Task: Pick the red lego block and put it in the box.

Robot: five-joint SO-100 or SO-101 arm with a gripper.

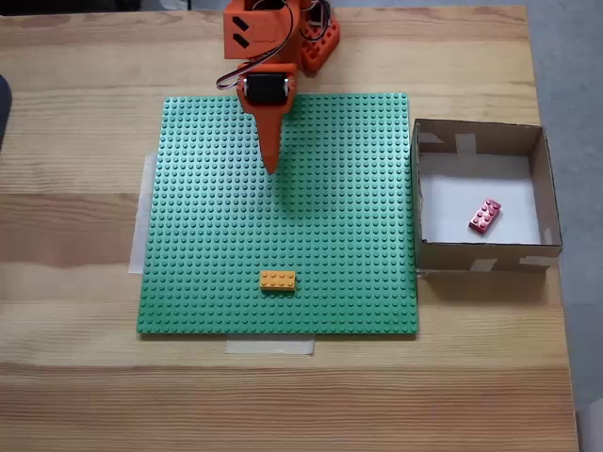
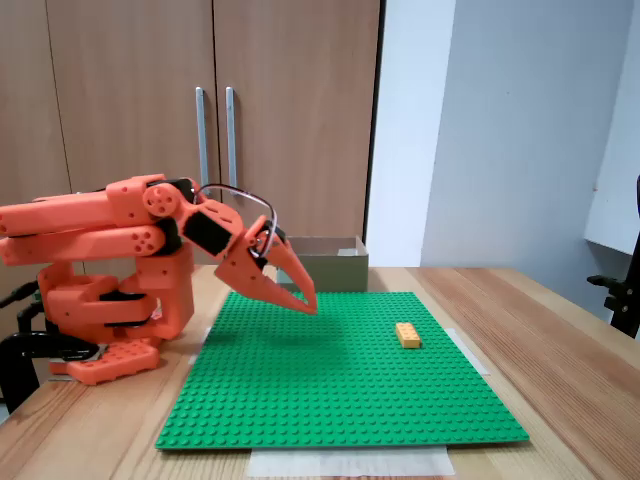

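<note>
Yellow-orange brick (image 1: 277, 280) sits on the green baseplate (image 1: 188, 282); red lego block (image 1: 484, 216) lies in the box (image 1: 480, 256); gripper (image 2: 308, 302) empty, pinched closed.

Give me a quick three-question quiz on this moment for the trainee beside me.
1. True or false: the red lego block lies inside the box.
2. What lies on the green baseplate? A) a yellow-orange brick B) a blue ball C) a screwdriver
3. Is the pincer holding anything?

Key:
1. True; it rests on the box's white floor.
2. A; the yellow-orange brick sits near the plate's front edge in the top-down fixed view.
3. No; it looks shut and empty above the plate.
</note>
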